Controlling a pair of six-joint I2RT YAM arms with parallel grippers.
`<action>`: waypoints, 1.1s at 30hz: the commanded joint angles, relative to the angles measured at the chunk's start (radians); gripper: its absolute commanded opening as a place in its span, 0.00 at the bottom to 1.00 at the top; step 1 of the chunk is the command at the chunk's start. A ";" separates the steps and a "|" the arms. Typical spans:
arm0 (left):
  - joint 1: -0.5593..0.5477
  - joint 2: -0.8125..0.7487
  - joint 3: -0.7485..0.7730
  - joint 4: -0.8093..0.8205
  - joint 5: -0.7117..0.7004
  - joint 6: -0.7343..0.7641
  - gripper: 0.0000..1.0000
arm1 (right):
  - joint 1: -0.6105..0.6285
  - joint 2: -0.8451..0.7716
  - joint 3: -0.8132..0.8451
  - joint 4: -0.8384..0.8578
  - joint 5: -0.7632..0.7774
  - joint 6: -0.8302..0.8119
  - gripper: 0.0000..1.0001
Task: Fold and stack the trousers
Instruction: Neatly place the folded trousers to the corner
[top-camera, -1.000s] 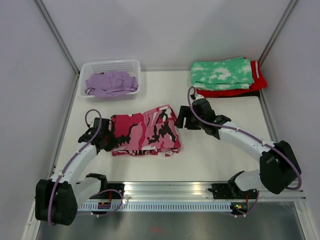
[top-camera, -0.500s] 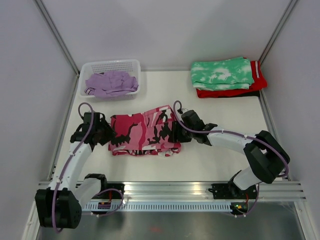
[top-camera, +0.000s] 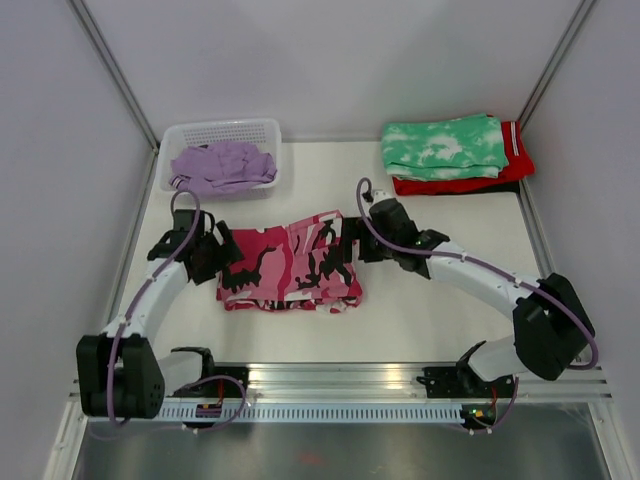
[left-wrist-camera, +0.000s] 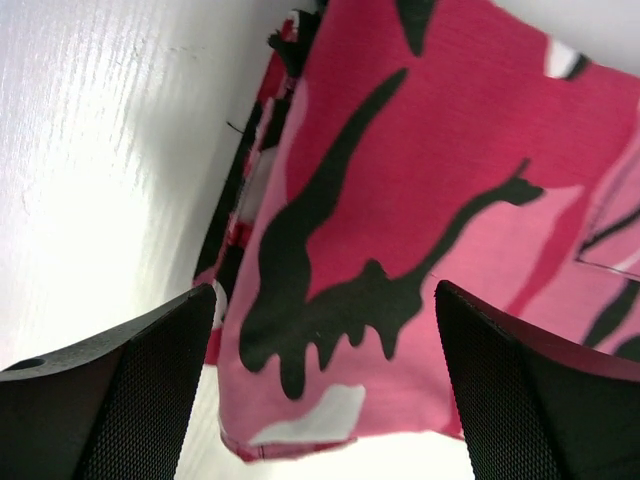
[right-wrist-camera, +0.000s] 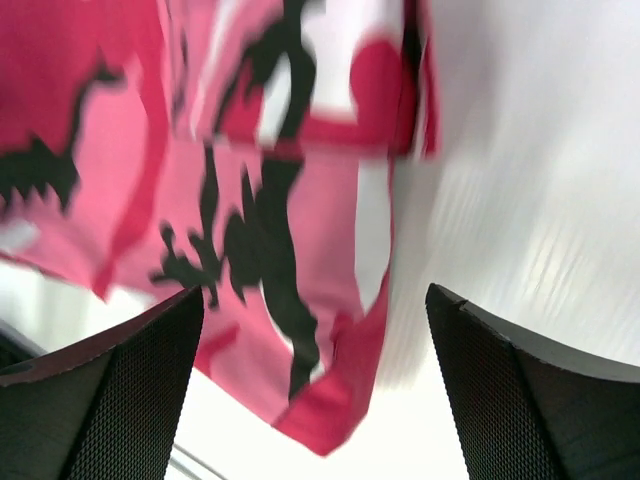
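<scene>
Pink, white and black camouflage trousers (top-camera: 290, 265): one pair, folded in layers into a rough rectangle, lying flat at the middle of the white desk (top-camera: 440, 300) between the two arms. Stacked hems show along its left edge in the left wrist view (left-wrist-camera: 400, 180). A loose corner of the cloth lies on the desk in the right wrist view (right-wrist-camera: 300, 300), which is blurred. Lilac trousers (top-camera: 222, 165): one pair, unfolded and bunched in a white mesh basket (top-camera: 225, 130) at the far left corner of the desk, with some cloth spilling over the near rim. Green-and-white tie-dye garment (top-camera: 443, 145): folded, at the far right corner, resting on top of a folded red garment (top-camera: 520, 162) whose edge shows on the right and near sides. Left jaws: at the left edge of the camouflage pair, spread wide and released, black textured fingers (left-wrist-camera: 130, 400) standing either side of the cloth edge with nothing clasped between them. Right jaws: at the right edge of the same pair, also spread wide and released, fingers (right-wrist-camera: 520, 390) apart above the cloth corner and the bare desk. Whether either set of tips touches the cloth cannot be told.
</scene>
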 joint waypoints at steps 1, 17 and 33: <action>0.020 0.084 0.035 0.097 -0.001 0.092 0.95 | -0.041 0.064 0.099 0.021 0.003 -0.031 0.98; 0.098 0.287 -0.089 0.319 0.159 0.054 0.87 | -0.038 0.268 0.017 0.224 -0.112 0.073 0.91; 0.008 0.294 -0.175 0.546 0.429 -0.052 0.02 | -0.107 0.285 0.219 0.050 0.004 -0.114 0.00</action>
